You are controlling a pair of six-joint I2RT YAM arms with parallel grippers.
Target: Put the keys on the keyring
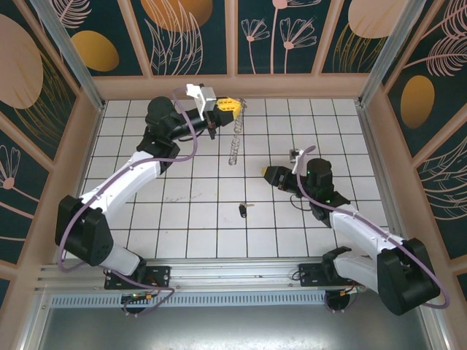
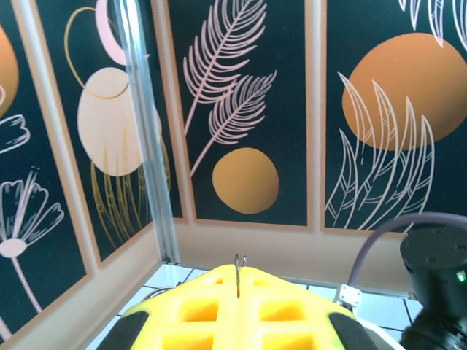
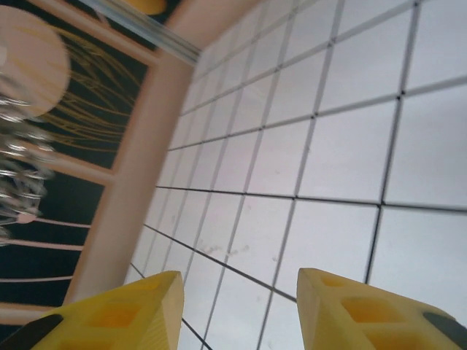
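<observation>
My left gripper [image 1: 233,107] is raised near the back wall, shut on the keyring [image 1: 235,141]. The ring is a thin chain-like loop that hangs down from the yellow fingers over the tiles. In the left wrist view the fingers [image 2: 204,310] are pressed together, and a thin wire of the keyring [image 2: 238,272] sticks up between them. The key [image 1: 243,211], small with a black head, lies flat on a white tile near the front middle. My right gripper [image 1: 269,173] hovers right of the hanging ring and behind the key. It is open [image 3: 237,292] with bare tile between its fingers. The keyring [image 3: 18,164] shows blurred at the left edge of the right wrist view.
A white tiled floor [image 1: 182,153] is enclosed by low beige walls [image 1: 233,86] and patterned dark panels. Metal corner posts [image 2: 149,138] stand at the back corners. The right arm's black joint [image 2: 436,273] shows at the right of the left wrist view.
</observation>
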